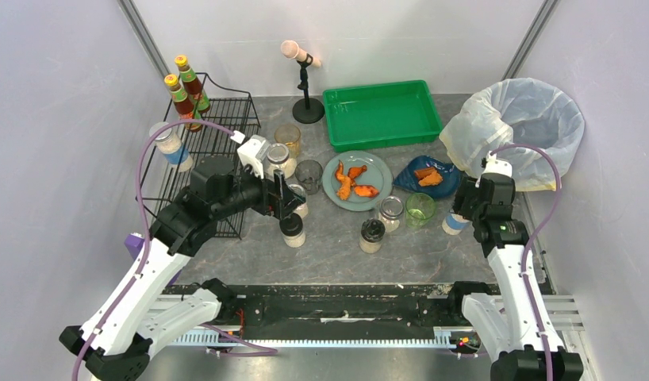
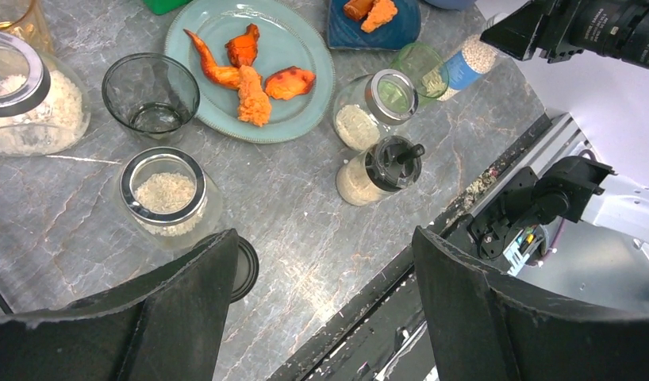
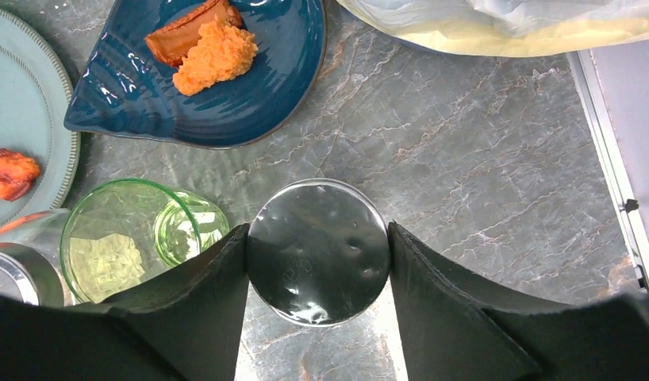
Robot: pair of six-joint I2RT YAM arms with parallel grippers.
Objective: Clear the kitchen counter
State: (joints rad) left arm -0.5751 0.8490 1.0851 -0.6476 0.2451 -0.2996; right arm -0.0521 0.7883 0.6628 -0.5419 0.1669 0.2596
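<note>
Worktop [image 1: 337, 258], grey and stony, fills the middle and is crowded with jars [image 1: 372, 235]. Near the right edge, the right gripper [image 3: 317, 232] points down at a slant. Its fingers [image 3: 202, 309] squeeze a shiny-lidded jar [image 3: 319, 262] from both sides, likely to lift it away. Farther left, the left gripper [image 2: 325, 238] reaches out high, fingers spread wide, holding nothing. Far back sits a green tray [image 1: 382, 119].

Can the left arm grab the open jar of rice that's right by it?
Probably yes. The left end effector is open, and the open jar stands below one fingertip, nothing in between. The dark glass and a black-capped jar sit close, so it might bump them.
</note>
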